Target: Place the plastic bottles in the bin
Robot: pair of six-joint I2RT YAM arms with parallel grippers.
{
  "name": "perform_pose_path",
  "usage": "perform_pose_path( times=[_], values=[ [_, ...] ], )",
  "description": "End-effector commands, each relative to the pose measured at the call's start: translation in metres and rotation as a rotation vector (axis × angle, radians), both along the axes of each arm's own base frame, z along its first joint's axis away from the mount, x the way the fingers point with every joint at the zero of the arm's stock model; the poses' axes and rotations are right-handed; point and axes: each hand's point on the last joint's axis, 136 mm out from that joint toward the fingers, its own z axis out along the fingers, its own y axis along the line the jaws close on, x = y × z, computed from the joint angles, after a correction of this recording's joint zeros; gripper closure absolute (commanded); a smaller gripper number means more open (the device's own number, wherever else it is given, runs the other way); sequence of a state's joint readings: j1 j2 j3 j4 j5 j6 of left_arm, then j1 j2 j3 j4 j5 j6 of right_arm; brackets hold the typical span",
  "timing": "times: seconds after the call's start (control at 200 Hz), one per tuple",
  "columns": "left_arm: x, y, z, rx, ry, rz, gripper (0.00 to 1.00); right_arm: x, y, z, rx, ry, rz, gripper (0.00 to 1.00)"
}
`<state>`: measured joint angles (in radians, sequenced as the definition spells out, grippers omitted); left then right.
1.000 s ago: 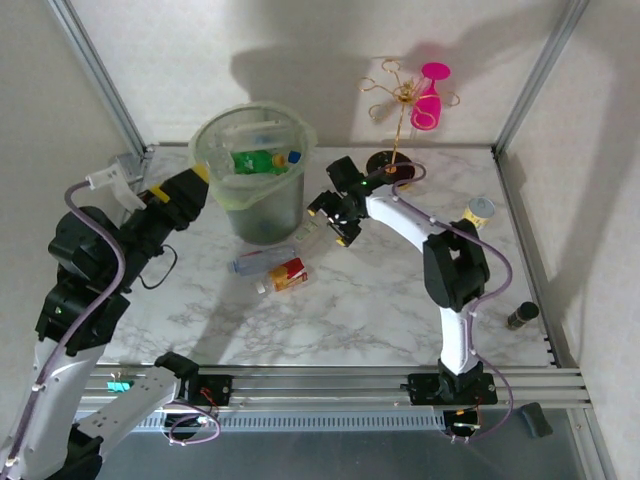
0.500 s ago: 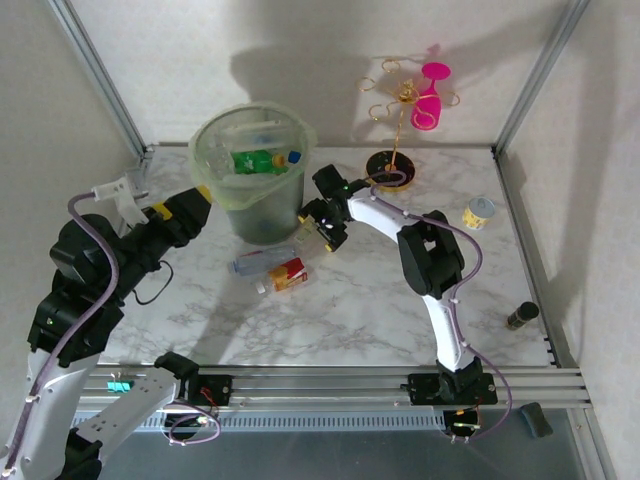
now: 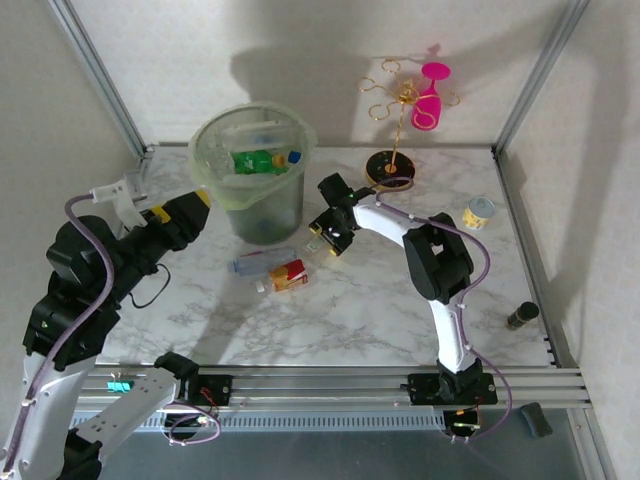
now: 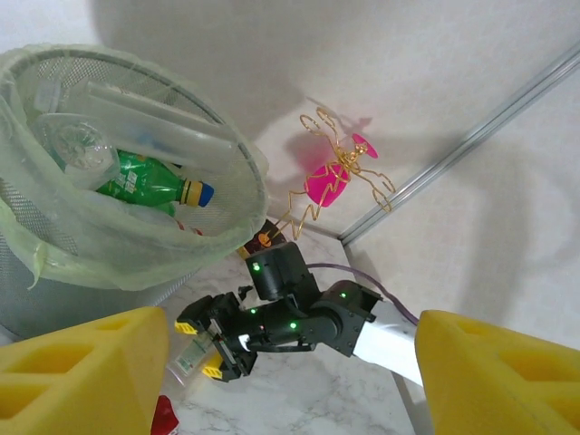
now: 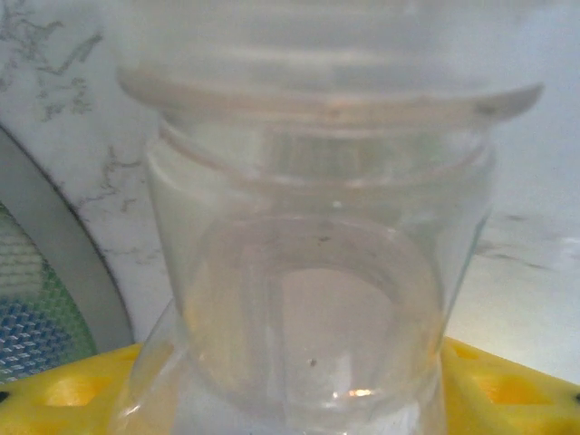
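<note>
Right gripper is down low over the marble table, just beside the foot of the bin on its right side. From that wrist I can see its yellow fingers sitting against either side of a clear bottle, clamped on it. The clear bottle is see-through and ribbed, with pale marble behind it, and I cannot tell whether it is touching the table or is lifted off it. Left gripper hangs in the air on the other side of the bin, near its rim, with its two yellow fingers spread wide and nothing between them. The bin stands upright toward the back left of the table. Inside it lies a green bottle with a blue cap, among a few clear ones heaped near the top. Two more bottles lie on their sides on the table just in front of the bin, close together: a blue-labelled bottle and, nearer the arms, a red-labelled bottle. Further back on the right, a pink goblet hangs on a gold wire stand. A small tan cup with a pale lid stands well apart, near the right edge.
</note>
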<state>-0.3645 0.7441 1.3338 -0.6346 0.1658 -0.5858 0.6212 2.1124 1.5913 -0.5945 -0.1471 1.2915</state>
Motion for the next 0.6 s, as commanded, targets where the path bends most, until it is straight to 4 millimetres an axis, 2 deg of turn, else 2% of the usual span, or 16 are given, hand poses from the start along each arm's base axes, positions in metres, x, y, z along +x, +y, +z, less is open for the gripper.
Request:
perform_pose_path(
  times=[0.0, 0.07, 0.195, 0.33, 0.456, 0.596],
  values=[
    [0.007, -0.008, 0.008, -0.002, -0.023, -0.031, 0.29, -0.004, -0.022, 0.025, -0.024, -0.052, -0.005, 0.57],
    [0.014, -0.013, 0.005, -0.011, -0.012, -0.042, 0.29, -0.008, -0.028, 0.038, -0.011, -0.085, 0.013, 0.58],
    [0.030, -0.027, -0.011, -0.029, 0.050, -0.078, 0.28, -0.009, -0.029, 0.081, 0.022, -0.206, 0.089, 0.58],
    [0.049, -0.052, -0.041, -0.030, 0.152, -0.162, 0.23, -0.008, -0.025, 0.148, 0.082, -0.397, 0.203, 0.57],
    [0.060, -0.071, -0.058, 0.014, 0.204, -0.219, 0.19, -0.016, -0.018, 0.206, 0.144, -0.549, 0.327, 0.58],
    [0.061, -0.118, -0.073, 0.130, 0.230, -0.323, 0.13, -0.036, -0.005, 0.255, 0.256, -0.629, 0.458, 0.59]
  ],
)
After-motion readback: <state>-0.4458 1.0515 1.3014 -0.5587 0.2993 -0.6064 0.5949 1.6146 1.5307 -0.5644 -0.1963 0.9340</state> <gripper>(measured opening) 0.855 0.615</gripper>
